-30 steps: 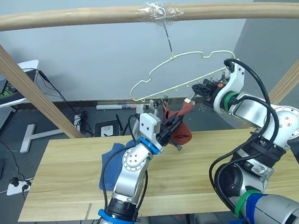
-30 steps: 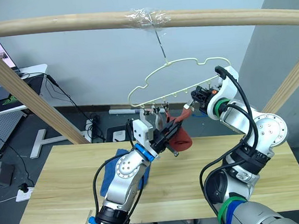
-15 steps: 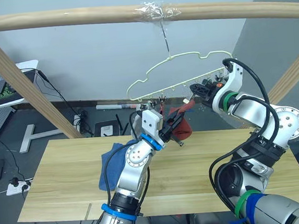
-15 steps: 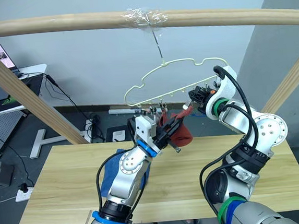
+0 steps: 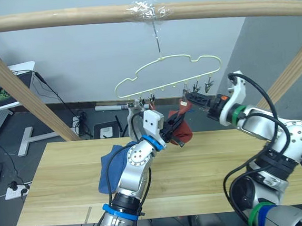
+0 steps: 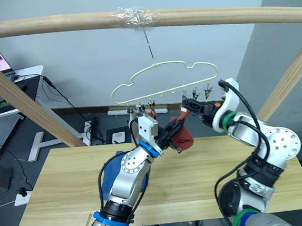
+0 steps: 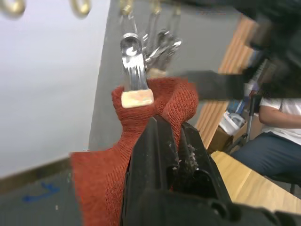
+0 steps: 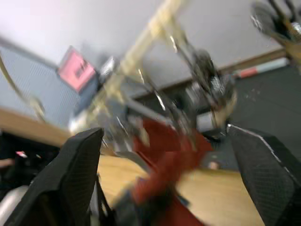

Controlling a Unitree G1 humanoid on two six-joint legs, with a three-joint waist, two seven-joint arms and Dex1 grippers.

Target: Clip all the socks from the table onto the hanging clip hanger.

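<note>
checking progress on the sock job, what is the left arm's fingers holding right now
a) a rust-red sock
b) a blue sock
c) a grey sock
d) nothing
a: the left fingers are shut on a rust-red sock, held up at a metal clip of the hanger.

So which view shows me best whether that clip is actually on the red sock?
The left wrist view: the metal clip sits on the top fold of the red sock, just above the left gripper. The eye views show both small; the right wrist view blurs them.
</note>
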